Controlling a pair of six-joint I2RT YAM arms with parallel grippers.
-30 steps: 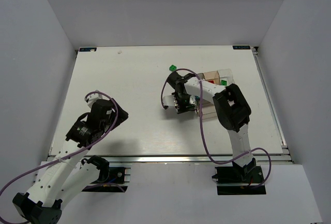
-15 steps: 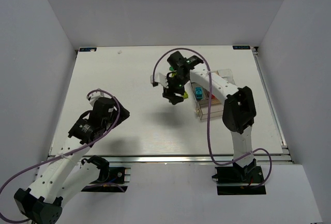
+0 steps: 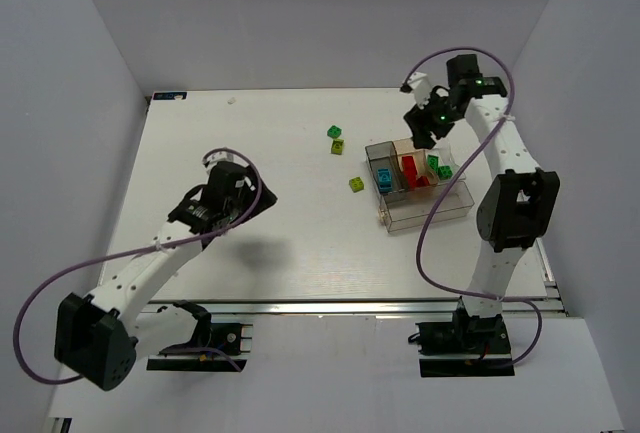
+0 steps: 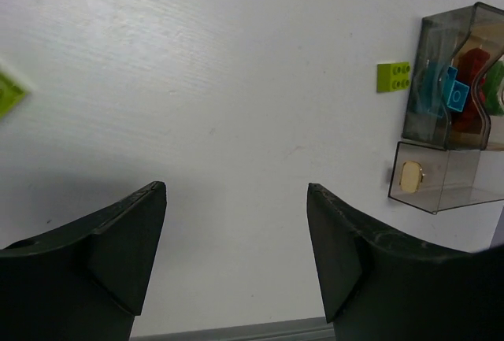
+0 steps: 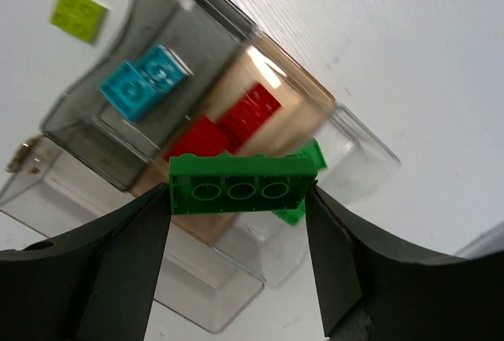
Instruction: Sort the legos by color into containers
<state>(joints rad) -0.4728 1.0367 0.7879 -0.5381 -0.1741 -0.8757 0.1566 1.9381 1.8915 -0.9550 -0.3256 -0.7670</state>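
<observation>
My right gripper hangs over the far end of the clear divided container and is shut on a green lego, held by its ends above the box. In the right wrist view the container holds light blue legos in the grey section, red legos in the tan section and a green lego in a clear section. Loose on the table are a green lego and three yellow-green legos. My left gripper is open and empty, left of the container.
The left wrist view shows a yellow-green lego beside the container and another at its left edge. White walls close in the table on three sides. A metal rail runs along the near edge.
My right arm has swung from the middle of the table to the far right, carrying the green lego over the container. My left arm has reached further out toward the middle.
</observation>
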